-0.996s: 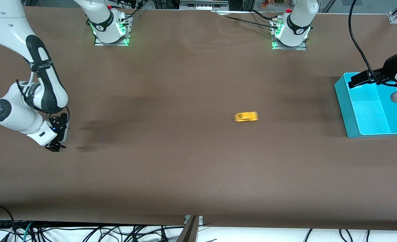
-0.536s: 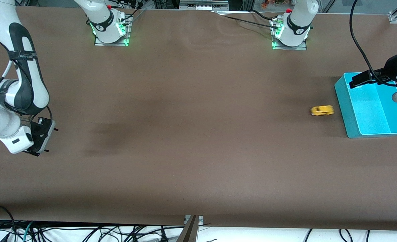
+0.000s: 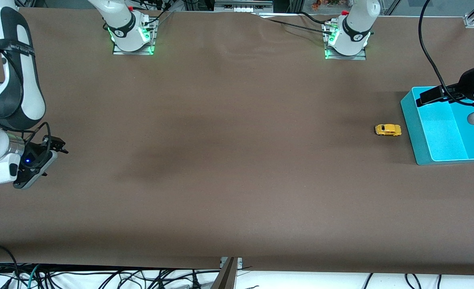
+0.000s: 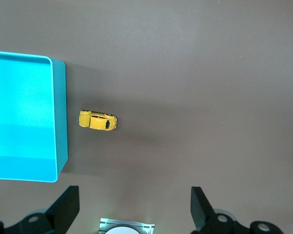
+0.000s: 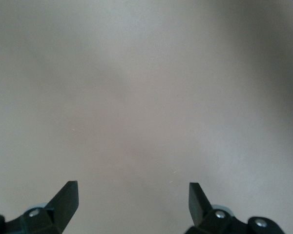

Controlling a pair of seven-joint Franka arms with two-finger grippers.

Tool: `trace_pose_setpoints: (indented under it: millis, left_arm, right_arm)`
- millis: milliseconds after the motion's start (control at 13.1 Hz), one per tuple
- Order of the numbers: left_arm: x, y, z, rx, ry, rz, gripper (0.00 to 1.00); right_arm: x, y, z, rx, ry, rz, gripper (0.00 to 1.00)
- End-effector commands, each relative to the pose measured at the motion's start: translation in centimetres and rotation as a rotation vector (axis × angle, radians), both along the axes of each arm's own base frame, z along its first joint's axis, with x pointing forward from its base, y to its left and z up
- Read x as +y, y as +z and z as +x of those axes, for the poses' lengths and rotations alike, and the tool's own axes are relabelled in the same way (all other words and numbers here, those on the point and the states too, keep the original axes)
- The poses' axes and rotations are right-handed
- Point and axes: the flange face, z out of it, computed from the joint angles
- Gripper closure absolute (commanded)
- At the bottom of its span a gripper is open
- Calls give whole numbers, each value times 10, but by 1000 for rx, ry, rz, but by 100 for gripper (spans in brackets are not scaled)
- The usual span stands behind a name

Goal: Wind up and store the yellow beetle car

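The yellow beetle car (image 3: 388,129) stands on the brown table right beside the wall of the teal bin (image 3: 411,128), at the left arm's end. In the left wrist view the car (image 4: 97,120) lies just outside the bin's wall (image 4: 61,117). My left gripper (image 4: 134,202) is open and empty, held high over the bin's edge. My right gripper (image 3: 60,146) is open and empty, held above the table at the right arm's end, far from the car. The right wrist view shows only bare table between its fingers (image 5: 66,197).
The two arm bases (image 3: 131,36) (image 3: 347,40) stand along the table's edge farthest from the front camera. Cables (image 3: 100,277) hang off the table's front edge. A black cable (image 3: 425,44) runs over the table to the left arm's hand.
The car rolled across the table toward the left arm's end and stopped beside the bin. The right arm drew back toward its own end and turned its gripper.
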Motion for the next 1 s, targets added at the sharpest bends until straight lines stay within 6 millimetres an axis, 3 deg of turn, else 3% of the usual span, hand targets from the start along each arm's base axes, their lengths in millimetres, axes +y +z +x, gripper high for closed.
trace_pose_setpoints:
  millis: [0,230,383,613,766,920]
  left_arm:
    - [-1,0,3,-4,-22,-22,0]
    - [-6,-4,6,-2,-27,-13,0]
    - [-10,-5,6,0,-28,-16,0]
    - [-8,-9,8,4,-34,-18,0]
    - [-1,-25,12,7,-23,-15,0]
    - [12,-56,8,-12,-6,-13,0]
  right_arm:
    - [15,32,-12,43,-142,-13,0]
    - [41,58,-22,89,-274,-32,0]
    - [69,89,-36,99,-339,-51,0]
    - [77,125,-63,143,-488,-54,0]
    - [79,144,-76,157,-533,-37,0]
    - [77,152,-76,116,-528,-45,0]
